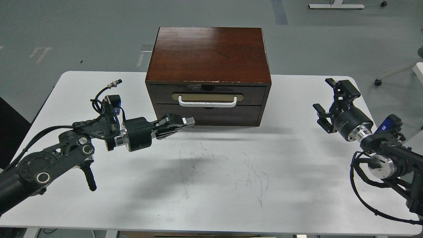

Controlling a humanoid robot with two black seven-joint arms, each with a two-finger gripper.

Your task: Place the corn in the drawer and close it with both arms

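The drawer (251, 90) sits closed in the top of the dark wooden cabinet (208, 53), its white bar handle (207, 101) on a tan plate. The corn is out of view. My left gripper (188, 121) is shut and empty. It hovers well above the table in front of the cabinet's left front, apart from the handle. My right gripper (322, 94) is open and empty, held above the table to the right of the cabinet.
The cabinet stands at the back middle of the white table (211, 185). The table's far right edge runs close behind my right gripper. A chair base (396, 71) and a stand foot (335, 5) are on the grey floor beyond.
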